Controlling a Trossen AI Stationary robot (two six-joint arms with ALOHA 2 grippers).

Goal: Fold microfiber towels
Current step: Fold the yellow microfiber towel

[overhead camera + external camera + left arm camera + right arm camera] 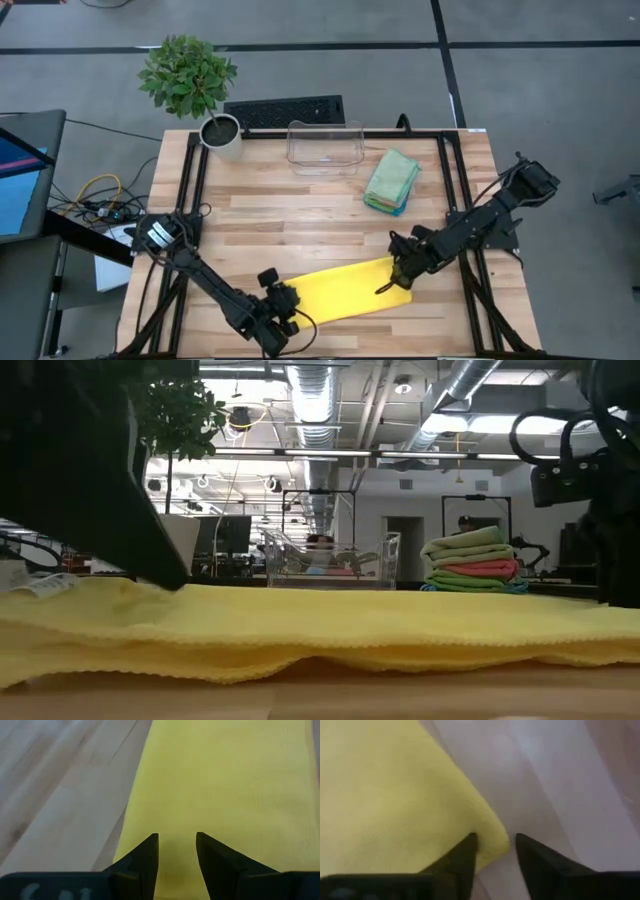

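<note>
Both end effectors at yellow towel (345, 288) ends

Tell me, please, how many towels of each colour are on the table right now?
Yellow towel, spread flat at the front: 1
Pale green towel, top of the stack: 1
Bright green towel, in the stack: 1
Pink towel, in the stack: 1
Blue towel, bottom of the stack: 1
Total: 5

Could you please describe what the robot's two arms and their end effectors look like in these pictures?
Both arms are dark, nearly black, built of jointed segments. The left arm carries a white label with dark print near its base and black cabling at its wrist. The right arm has black cables looping at its upper joint. The left end effector and the right end effector each have two black, wedge-shaped fingers tapering to points.
</note>
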